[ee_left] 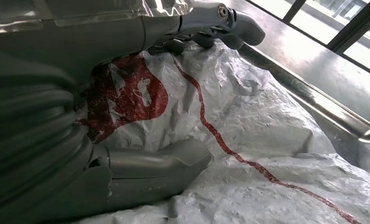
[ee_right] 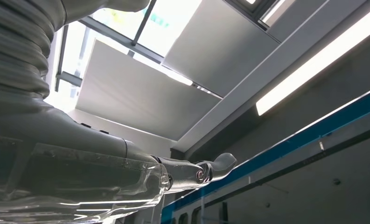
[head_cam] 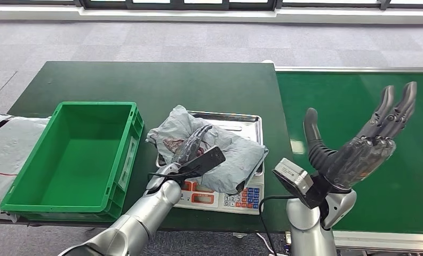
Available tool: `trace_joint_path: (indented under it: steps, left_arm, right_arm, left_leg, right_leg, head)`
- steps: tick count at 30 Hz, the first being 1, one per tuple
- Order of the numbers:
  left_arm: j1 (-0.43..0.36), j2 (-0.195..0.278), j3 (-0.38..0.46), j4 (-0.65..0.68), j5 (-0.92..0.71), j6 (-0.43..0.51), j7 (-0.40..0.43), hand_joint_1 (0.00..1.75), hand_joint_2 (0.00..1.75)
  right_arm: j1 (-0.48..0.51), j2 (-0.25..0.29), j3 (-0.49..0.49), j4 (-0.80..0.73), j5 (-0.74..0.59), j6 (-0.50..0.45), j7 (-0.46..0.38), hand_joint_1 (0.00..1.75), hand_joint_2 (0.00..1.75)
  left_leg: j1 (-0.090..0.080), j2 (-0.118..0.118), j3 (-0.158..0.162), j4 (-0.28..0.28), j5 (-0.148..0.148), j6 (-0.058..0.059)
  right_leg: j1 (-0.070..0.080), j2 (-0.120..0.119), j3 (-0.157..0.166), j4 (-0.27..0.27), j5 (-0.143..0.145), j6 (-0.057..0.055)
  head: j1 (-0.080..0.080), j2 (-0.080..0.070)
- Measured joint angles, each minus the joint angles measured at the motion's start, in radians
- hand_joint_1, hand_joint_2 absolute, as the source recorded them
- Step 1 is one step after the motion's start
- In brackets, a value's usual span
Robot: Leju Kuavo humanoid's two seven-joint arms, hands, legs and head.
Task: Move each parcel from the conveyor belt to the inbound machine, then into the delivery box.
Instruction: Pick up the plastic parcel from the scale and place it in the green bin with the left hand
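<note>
You are looking down at a dark green table (head_cam: 145, 80) filling the upper left and centre of the head view, with the green conveyor belt (head_cam: 353, 101) running along the right side. A green crate (head_cam: 121, 160) is sitting open at the left of the frame, and a white bag (head_cam: 6, 149) is lying at the far left edge, just beside it. In the centre, a scale (head_cam: 241, 200) with a steel tray (head_cam: 246, 124) is standing between the crate and the belt, and the crumpled grey parcel (head_cam: 230, 154) is lying on that tray, spilling over its front edge. Your left hand (head_cam: 193, 144) is resting on top of the parcel, fingers stretched along the wrap; in the left wrist view the thumb (ee_left: 164, 168) and fingers (ee_left: 220, 21) are pressing against the grey plastic with its red print (ee_left: 131, 100), but you cannot tell whether they are actually gripping it. Your right hand (head_cam: 358, 144) is raised over the belt at the right, palm up, fingers spread wide and holding nothing.
</note>
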Motion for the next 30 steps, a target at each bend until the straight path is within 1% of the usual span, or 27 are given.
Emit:
trace_joint_path:
  steps: [10,22,25,30]
  left_arm:
    - [-0.031,-0.001,-0.002,0.010,-0.028,0.004,0.012,1.75,1.75]
    - [-0.048,-0.002,-0.002,0.016,-0.055,0.016,0.021,1.75,1.75]
    - [-0.050,-0.003,-0.002,0.016,-0.067,0.041,0.025,1.75,1.75]
    - [-0.050,-0.004,0.000,0.014,-0.074,0.132,0.033,1.75,1.75]
  right_arm:
    - [-0.001,0.000,-0.002,0.001,0.007,0.000,0.003,0.00,1.75]
    - [-0.012,0.002,-0.002,0.001,0.011,0.000,0.017,0.00,1.75]
    - [-0.020,0.003,-0.002,0.001,0.016,0.000,0.028,0.00,1.75]
    - [-0.022,0.003,-0.002,-0.001,0.019,0.000,0.029,0.00,1.75]
  left_leg:
    - [0.000,0.000,0.000,0.000,0.001,0.000]
    - [0.000,0.000,0.000,0.000,0.001,0.000]
    - [0.000,0.000,0.000,0.000,0.001,0.000]
    - [0.000,0.000,0.000,0.000,0.001,0.000]
  right_leg:
    - [0.000,-0.001,0.000,0.000,0.000,0.000]
    - [0.000,-0.001,0.000,0.000,0.000,0.000]
    - [0.000,-0.001,0.000,0.000,0.000,0.000]
    - [0.000,0.000,0.000,0.000,0.000,0.000]
  head:
    - [0.000,0.000]
    - [0.000,0.000]
    - [0.000,0.000]
    - [0.000,0.000]
